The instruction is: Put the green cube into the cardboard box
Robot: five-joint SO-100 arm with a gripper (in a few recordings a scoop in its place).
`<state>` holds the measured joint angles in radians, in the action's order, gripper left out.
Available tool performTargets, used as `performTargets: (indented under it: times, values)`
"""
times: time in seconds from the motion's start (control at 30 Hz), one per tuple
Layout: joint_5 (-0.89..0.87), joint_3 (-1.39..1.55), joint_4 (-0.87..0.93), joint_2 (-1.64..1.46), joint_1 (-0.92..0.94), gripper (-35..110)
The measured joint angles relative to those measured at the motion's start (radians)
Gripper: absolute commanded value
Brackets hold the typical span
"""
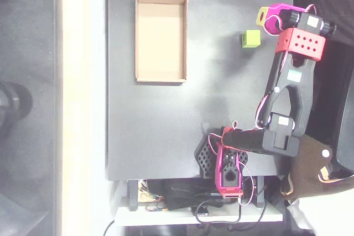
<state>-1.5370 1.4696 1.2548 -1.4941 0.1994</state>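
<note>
One green cube (250, 38) sits loose near the bench's (221, 109) top right corner, just beside the gripper (265, 17) but not touching. Cannot tell whether jaws are apart. Lies open-topped toward the top left corner, the cardboard box (161, 78), ready to receive.

Cube (250, 38) and box (161, 37), overhead view.
Lime cube sits just left of the claw (264, 16); open tan box lies empty, well left.

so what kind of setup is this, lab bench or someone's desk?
Looks like a hobby or lab robotics bench, probably: a small black table bearing a magenta and black arm, loose wiring and electronics on a shelf at its edge, plus an empty cardboard box and green cube.
</note>
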Motion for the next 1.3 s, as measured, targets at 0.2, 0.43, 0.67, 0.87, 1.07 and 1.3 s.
performTargets:
  times: [0.2, 0.43, 0.67, 0.87, 1.07, 1.3]
  values:
    - [0.000, 0.006, 0.000, 0.049, -0.057, 35]
    - [0.000, 0.006, 0.000, 0.117, -0.060, 35]
    - [0.000, 0.006, 0.000, 0.156, -0.055, 35]
    - [0.000, 0.028, -0.002, 0.193, -0.061, 35]
    - [0.000, 0.092, -0.002, 0.195, -0.081, 35]
    - [0.000, 0.117, -0.002, 0.196, -0.074, 35]
